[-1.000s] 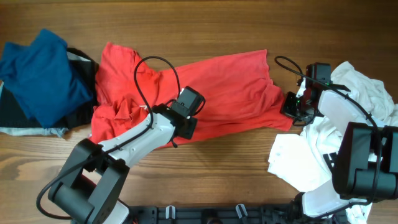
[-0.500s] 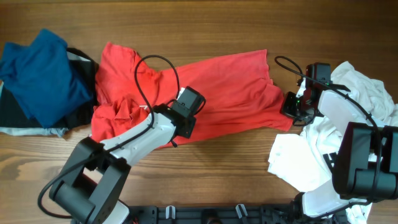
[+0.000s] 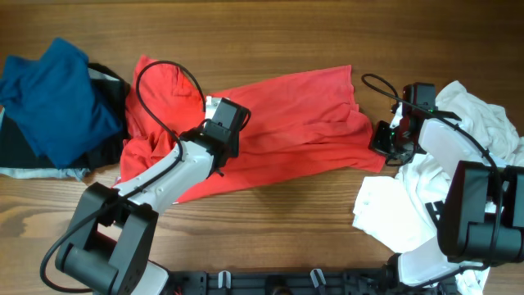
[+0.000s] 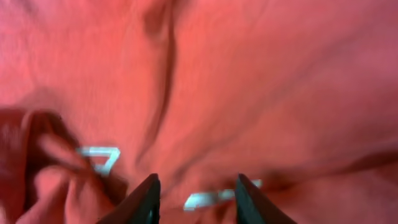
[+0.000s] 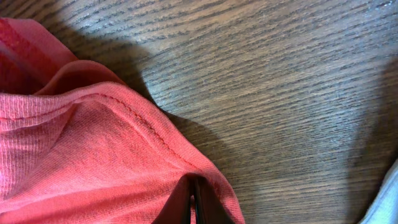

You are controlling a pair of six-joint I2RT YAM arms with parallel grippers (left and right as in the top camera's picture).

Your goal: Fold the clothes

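Note:
A red shirt [image 3: 303, 115] lies spread across the middle of the wooden table, crumpled at its left end. My left gripper [image 3: 214, 127] hovers over the shirt's left part; in the left wrist view its jaws [image 4: 194, 199] are open with red cloth [image 4: 249, 81] and white print below them. My right gripper [image 3: 383, 141] sits at the shirt's right corner. In the right wrist view its jaws [image 5: 194, 202] are shut on the hemmed edge of the red shirt [image 5: 74, 143].
A blue garment [image 3: 53, 98] lies on black and grey clothes [image 3: 16, 152] at the far left. A pile of white clothes [image 3: 458, 164] lies at the right, under my right arm. Bare wood [image 5: 280, 74] shows beyond the shirt's corner.
My left gripper has moved up and to the left across the red shirt, from its lower edge toward the crumpled left part. The right arm has not moved.

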